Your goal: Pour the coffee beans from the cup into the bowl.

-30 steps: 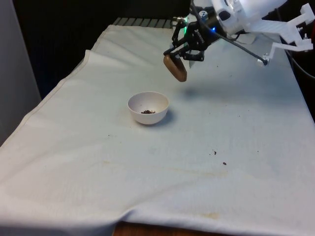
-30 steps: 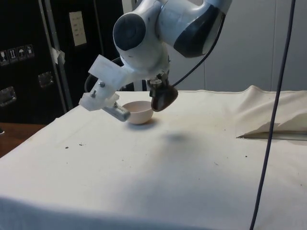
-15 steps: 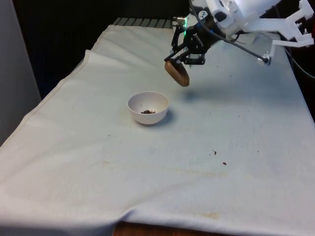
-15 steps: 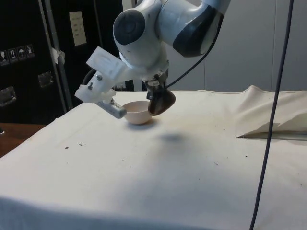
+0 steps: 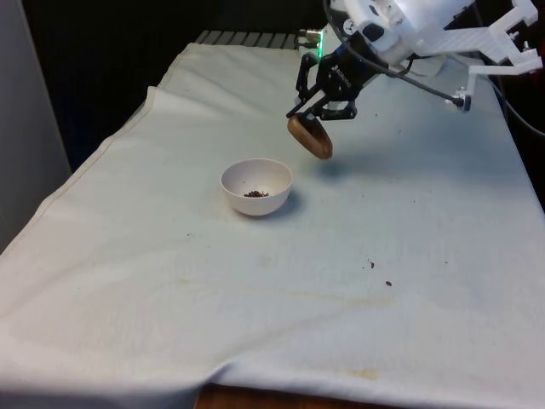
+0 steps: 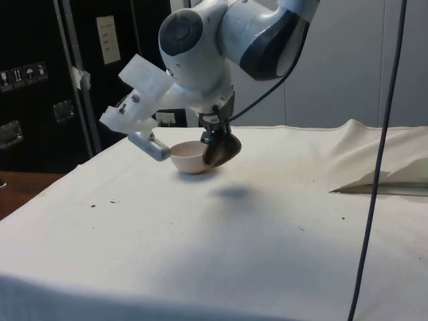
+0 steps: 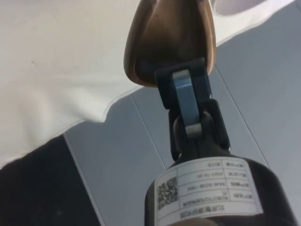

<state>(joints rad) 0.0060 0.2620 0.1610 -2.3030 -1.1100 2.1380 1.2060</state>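
Glossy brown cup [image 5: 310,137]; matt tablecloth [image 5: 255,290]

table [image 5: 128,281]: white cloth, stained | bowl [image 5: 256,187]: white, holds beans | stray beans [image 5: 380,274]: on cloth

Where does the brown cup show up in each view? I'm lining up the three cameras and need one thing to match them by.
Front view: the brown cup hangs tilted in the gripper, above the cloth, toward the front view's right of the white bowl.
Side view: the cup overlaps the bowl.
Wrist view: the cup sits clamped at the fingers.
Shared landmark: the white bowl.
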